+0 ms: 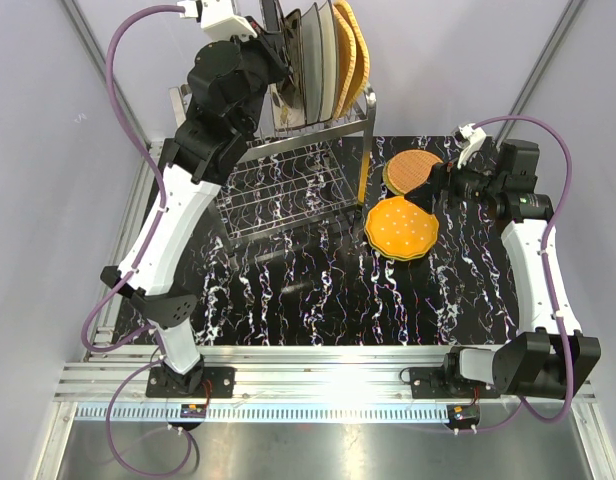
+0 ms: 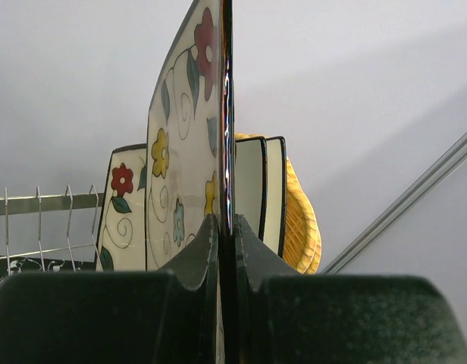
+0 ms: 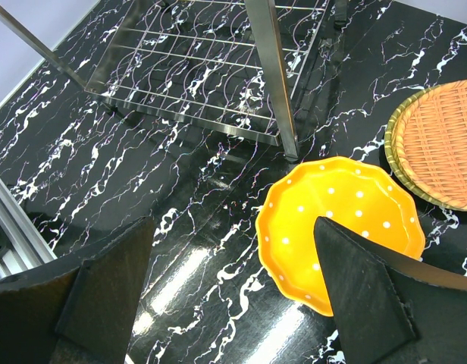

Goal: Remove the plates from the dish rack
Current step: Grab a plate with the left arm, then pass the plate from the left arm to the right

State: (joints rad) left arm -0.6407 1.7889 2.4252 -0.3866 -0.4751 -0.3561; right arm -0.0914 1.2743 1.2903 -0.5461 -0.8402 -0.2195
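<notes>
Big black marbled surface (image 1: 318,300), and at its far left stands the tall steel dish rack (image 1: 298,190), with a row of plates (image 1: 333,60) on edge up top. Two more lie flat to the right of the rack: an orange dotted scalloped plate (image 1: 401,228) and a woven tan plate (image 1: 413,170) just beside it.

The one that matters is the cream floral plate (image 2: 184,136) at the left end of the row. The left arm (image 1: 178,230) is right on it, the left jaws clenched on its rim. It stands upright and edge-on, running straight away from the jaws, with its neighbours close alongside. So I'd guess it has to slide out along its own plane, no twisting. Can't tell if its bottom edge sits between the prongs.

The right arm (image 1: 528,250) is well apart from the rack. The right jaws are spread wide and empty, hanging over the orange plate.
</notes>
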